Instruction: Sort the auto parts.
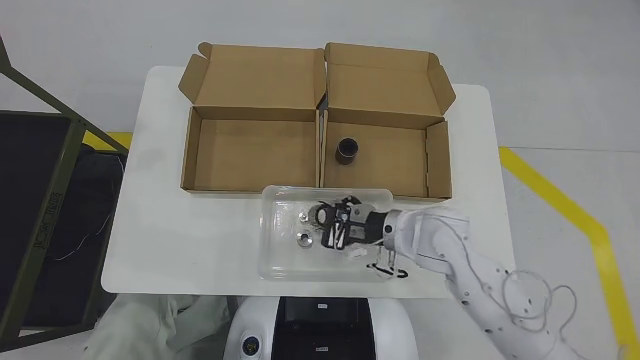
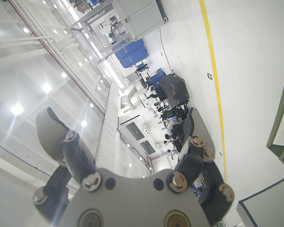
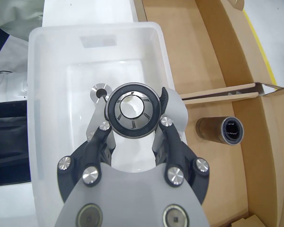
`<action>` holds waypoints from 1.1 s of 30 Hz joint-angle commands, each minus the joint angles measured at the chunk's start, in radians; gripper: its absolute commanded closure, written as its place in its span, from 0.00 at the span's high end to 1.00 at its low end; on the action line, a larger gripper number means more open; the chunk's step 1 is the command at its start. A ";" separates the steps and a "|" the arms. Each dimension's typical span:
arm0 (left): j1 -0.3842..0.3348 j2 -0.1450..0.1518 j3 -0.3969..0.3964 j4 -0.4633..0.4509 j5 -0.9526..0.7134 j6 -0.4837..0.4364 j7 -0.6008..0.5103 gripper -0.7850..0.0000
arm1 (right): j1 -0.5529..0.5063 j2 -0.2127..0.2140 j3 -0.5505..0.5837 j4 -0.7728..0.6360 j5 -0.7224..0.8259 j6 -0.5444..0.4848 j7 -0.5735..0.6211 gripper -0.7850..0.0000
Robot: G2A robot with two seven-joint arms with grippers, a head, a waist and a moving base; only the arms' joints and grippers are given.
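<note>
We have the right gripper [image 3: 135,112] clamped on a black-ended bearing [image 3: 133,132], one finger on each side of the cyl. body. In the wrist view we look straight down the bore. So we judge its long axis runs back toward the wrist, crosswise to the line btwn the fingers. It hangs well above the bin floor.

In the top view the gripper sits low-centre in the frame, above the clear bin [image 1: 264,250], w/ the right arm [image 1: 450,250] coming in from the lower right. Down beside the held bearing a silver part [image 3: 100,90] lies on the bin floor, well below the fingers.

Further out, two open cardboard boxes stand side by side just above the bin in the top view, close against its far rim. The right box [image 1: 437,165] holds a second bearing [image 1: 348,148], the same type by the look of it. It lies near the wall shared w/ the left box [image 1: 190,160].

So the matching spot lies almost straight up-frame from the gripper, near, w/ only the bin rim and the box's front wall btwn. We reckon the move calls for a lift clear of both edges, then a short carry up-frame. The right arm is the nearer one by far.

The left gripper [image 2: 120,119] has its fingers apart w/ nothing btwn them, and it is aimed off into the hall, away from the table.
</note>
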 commanded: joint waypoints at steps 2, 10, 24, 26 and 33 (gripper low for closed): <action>0.000 0.000 0.000 0.000 0.000 0.000 0.000 1.00 | -0.003 0.004 0.019 -0.020 0.009 -0.009 -0.045 0.00; 0.000 0.000 0.000 0.000 0.000 0.000 0.000 1.00 | -0.021 0.019 0.108 -0.098 0.088 -0.047 -0.212 0.00; 0.000 0.000 0.000 0.000 0.000 0.000 0.000 1.00 | 0.053 0.026 0.199 -0.141 0.151 -0.068 -0.355 0.00; 0.000 0.000 0.000 0.000 0.000 0.000 0.000 1.00 | 0.069 0.026 0.212 -0.135 0.196 -0.078 -0.374 0.00; 0.000 0.000 0.000 0.000 0.000 0.000 0.000 1.00 | 0.122 0.028 0.271 -0.149 0.278 -0.077 -0.395 0.00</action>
